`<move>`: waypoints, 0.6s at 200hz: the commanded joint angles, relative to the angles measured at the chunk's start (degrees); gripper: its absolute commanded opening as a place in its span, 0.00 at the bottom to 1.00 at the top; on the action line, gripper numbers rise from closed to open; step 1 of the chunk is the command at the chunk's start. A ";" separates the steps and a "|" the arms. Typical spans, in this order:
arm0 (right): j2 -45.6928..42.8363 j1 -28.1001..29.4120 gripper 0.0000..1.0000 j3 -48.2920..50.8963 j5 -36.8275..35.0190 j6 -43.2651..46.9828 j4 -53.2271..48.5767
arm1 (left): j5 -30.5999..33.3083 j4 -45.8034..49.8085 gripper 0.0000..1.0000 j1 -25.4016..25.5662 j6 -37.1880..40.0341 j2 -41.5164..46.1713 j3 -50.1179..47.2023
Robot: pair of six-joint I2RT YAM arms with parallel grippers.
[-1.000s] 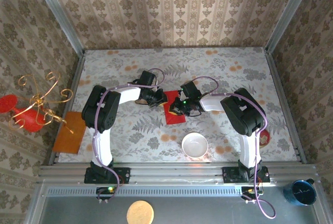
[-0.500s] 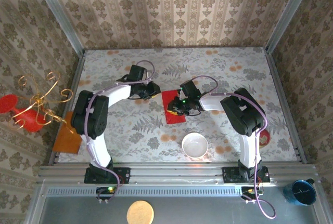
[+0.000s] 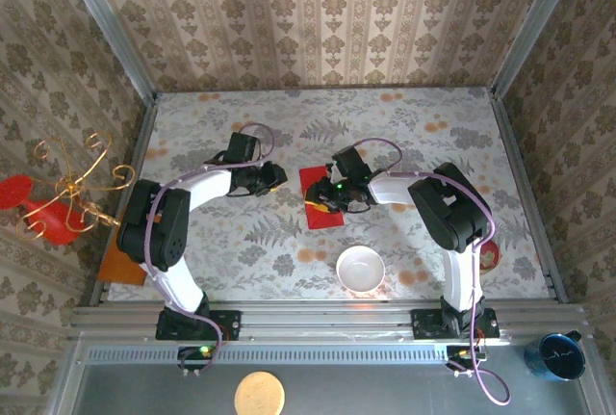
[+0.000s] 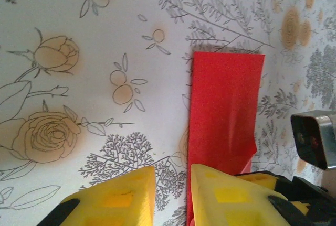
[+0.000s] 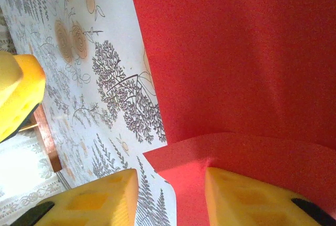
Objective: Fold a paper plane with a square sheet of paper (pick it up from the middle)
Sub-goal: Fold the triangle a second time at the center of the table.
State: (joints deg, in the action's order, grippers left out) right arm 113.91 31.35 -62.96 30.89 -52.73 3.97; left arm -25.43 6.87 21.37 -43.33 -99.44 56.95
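Red, thin, easily creased, the square sheet of paper [image 3: 316,219] is lying under the right gripper [image 5: 170,184], beside the left gripper [image 4: 172,184]; both are gaping part-open, empty; a light mid-sheet pinch should suit.

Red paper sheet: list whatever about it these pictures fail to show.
- Top external: the right gripper covers the middle of the red sheet; creases are too small to read.
- Left wrist: its near end is cut off by the bottom edge and hidden behind the yellow fingers of the left gripper.
- Right wrist: it runs off the top and right edges; a lifted flap covers what lies beneath.
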 commanded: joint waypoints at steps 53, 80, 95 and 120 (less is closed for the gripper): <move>0.47 -0.06 0.27 0.74 -2.49 0.96 -3.78 | -0.93 -3.43 0.22 4.01 -2.06 1.01 -1.31; 0.99 -0.06 0.15 0.57 -2.86 1.29 -5.10 | -1.83 -4.10 0.16 6.91 -2.37 0.01 -0.97; 1.06 -0.06 0.10 0.44 -2.86 1.31 -5.49 | -2.49 -4.25 0.13 8.43 -2.37 -0.89 -0.70; 1.32 -0.15 0.05 0.46 -2.95 1.33 -5.72 | -2.87 -4.54 0.09 10.25 -2.63 -2.48 -0.44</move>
State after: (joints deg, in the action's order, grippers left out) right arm 114.08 31.35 -62.92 29.06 -52.25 0.86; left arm -26.79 3.01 30.30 -45.47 -99.77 56.01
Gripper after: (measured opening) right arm 0.068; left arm 0.106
